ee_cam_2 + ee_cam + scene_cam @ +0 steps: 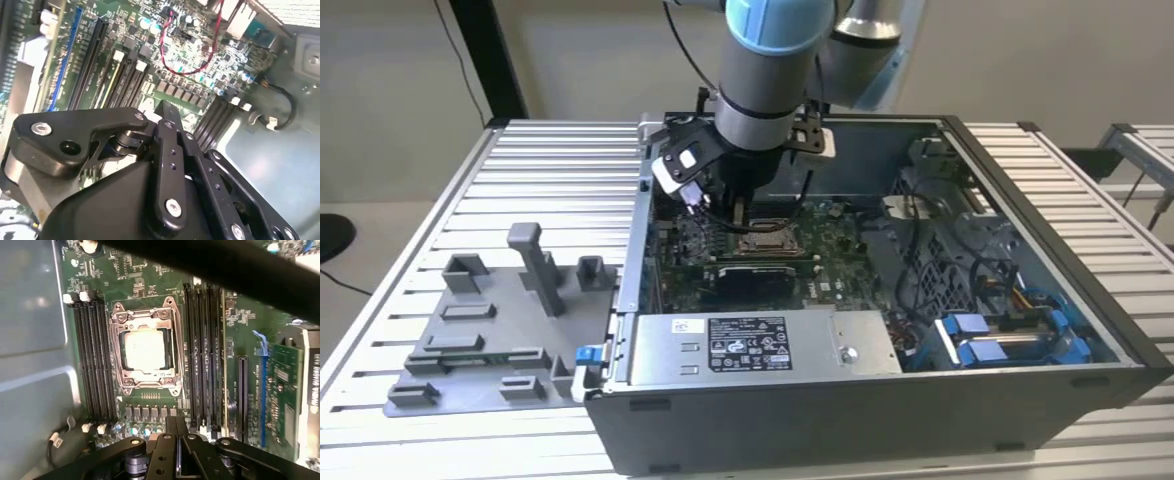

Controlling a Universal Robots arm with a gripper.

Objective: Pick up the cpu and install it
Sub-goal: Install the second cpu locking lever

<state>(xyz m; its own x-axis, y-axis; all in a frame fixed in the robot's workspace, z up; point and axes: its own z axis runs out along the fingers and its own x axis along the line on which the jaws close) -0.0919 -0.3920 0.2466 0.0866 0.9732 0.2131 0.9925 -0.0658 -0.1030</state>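
First wrist view alone shows cpu (145,351) seated in socket (145,354), hand (177,432) together

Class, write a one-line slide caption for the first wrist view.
The cpu sits inside the metal-framed socket on the motherboard, with the gripper above, holding nothing.

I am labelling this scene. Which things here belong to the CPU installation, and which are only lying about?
Belong to the job:
- cpu, sitting in the socket
- gripper above the motherboard

Only lying about:
- grey plastic tray on the table
- power supply
- blue drive brackets
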